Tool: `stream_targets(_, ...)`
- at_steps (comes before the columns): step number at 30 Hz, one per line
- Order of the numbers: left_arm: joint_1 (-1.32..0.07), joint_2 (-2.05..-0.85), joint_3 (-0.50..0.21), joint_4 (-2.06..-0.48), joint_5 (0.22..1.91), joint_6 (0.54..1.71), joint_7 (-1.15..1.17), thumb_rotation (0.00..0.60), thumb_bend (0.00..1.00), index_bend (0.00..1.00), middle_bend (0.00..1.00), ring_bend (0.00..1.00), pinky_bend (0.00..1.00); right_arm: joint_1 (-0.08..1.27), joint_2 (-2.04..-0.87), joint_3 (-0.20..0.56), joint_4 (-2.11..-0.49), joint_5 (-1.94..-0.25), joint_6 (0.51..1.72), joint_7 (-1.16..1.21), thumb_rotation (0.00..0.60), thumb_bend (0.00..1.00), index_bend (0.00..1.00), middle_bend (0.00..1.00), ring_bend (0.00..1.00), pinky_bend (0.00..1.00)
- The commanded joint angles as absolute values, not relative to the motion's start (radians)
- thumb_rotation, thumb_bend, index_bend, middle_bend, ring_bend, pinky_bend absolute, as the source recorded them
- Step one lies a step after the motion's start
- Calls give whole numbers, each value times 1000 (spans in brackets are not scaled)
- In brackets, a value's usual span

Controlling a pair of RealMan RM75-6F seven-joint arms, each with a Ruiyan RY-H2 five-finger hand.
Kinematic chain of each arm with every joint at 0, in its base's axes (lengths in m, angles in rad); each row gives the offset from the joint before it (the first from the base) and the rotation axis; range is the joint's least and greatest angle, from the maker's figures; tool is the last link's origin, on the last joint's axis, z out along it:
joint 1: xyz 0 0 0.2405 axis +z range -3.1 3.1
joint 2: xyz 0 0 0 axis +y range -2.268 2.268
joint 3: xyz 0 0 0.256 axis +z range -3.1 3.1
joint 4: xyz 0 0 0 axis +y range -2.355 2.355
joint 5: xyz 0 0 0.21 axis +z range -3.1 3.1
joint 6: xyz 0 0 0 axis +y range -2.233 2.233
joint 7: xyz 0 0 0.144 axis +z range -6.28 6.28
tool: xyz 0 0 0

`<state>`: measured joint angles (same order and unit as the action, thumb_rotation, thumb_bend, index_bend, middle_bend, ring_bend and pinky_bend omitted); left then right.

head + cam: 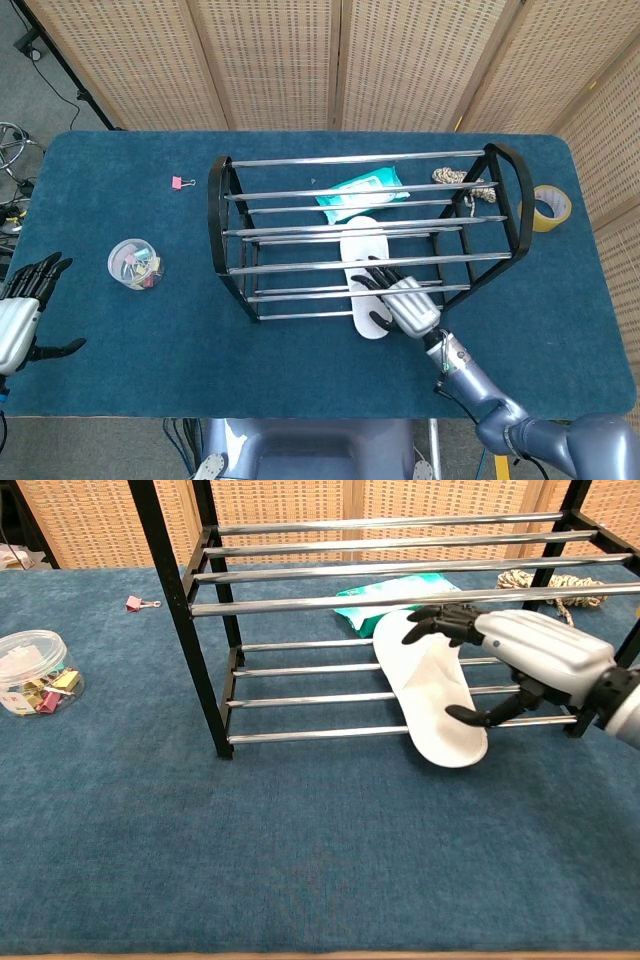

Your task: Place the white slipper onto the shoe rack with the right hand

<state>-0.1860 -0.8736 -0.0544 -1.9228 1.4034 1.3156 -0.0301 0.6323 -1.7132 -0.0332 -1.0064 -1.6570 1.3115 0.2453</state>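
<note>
- White slipper on shoe rack lower rails, heel overhanging at 6 o'clock; likely light, floppy, best gripped mid-sole.
- Right hand fingers spread wide, holding nothing.
- Left hand idle, fingers apart.

Screen: I see woven cane panels behind the table.
Table: dark blue cloth cover.
Floor: grey, a black cable across it.

White slipper lies across lower bars of shoe rack, heel end overhanging front bar. R hand over it, fingers spread, holding nothing.
</note>
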Motion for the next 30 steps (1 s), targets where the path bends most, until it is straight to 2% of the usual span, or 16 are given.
stream_targets(1, -187, -876, -53, -1925, 1404, 1315, -24, 600, 0, 0, 0, 0, 0, 616, -1606, -130, -1069, -1770, 1361, 306, 600, 370, 193, 77, 27, 205)
stream_targets(8, -183, -875, -50, -1928, 1414, 1323, -23, 600, 0, 0, 0, 0, 0, 575, -1516, -223, -1032, -1878, 1458, 364, 600, 369, 218, 104, 29, 203)
stream_targets(12, -182, -873, -47, -1930, 1421, 1325, -26, 600, 0, 0, 0, 0, 0, 529, -1483, -248, -1001, -1897, 1518, 368, 600, 364, 224, 110, 30, 203)
stream_targets(22, -173, -866, -33, -1937, 1457, 1337, -29, 600, 0, 0, 0, 0, 0, 389, -1352, -246, -999, -1825, 1610, 321, 600, 352, 247, 120, 73, 203)
stream_targets(30, -146, -849, -19, -1952, 1505, 1387, -44, 600, 0, 0, 0, 0, 0, 216, -1276, -201, -1013, -1653, 1646, 379, 600, 345, 268, 138, 87, 173)
